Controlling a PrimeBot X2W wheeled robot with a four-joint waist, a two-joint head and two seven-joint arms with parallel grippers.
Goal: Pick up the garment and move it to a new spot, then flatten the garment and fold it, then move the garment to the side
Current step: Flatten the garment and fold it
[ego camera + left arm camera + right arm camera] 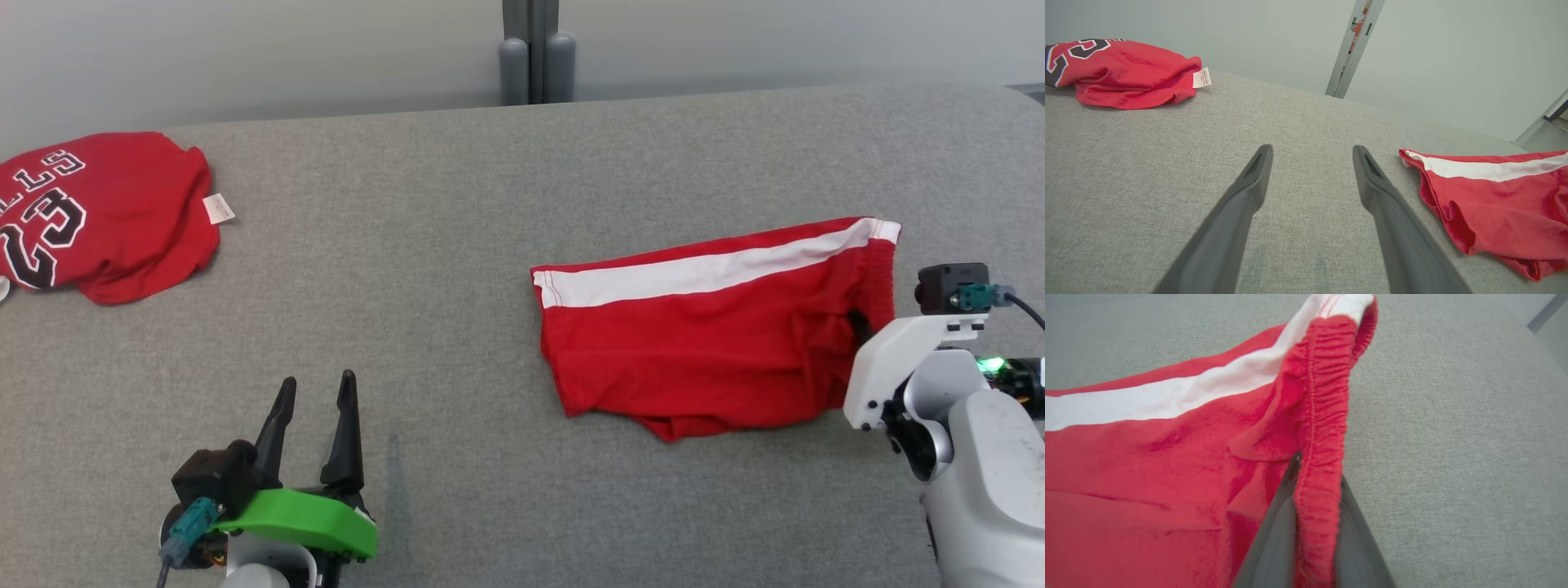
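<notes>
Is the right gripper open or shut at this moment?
Shut on the red shorts. In the right wrist view the right gripper has the elastic waistband pinched between its two dark fingers.

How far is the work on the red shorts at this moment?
Looks done: nothing certain; the red shorts lie fairly flat, wrinkled along the near edge, on the grey table. In hand: the right gripper is shut on their elastic waistband, now moving it. The left gripper is open, apart from them. Left, likely: moving, flattening, folding, setting aside.
</notes>
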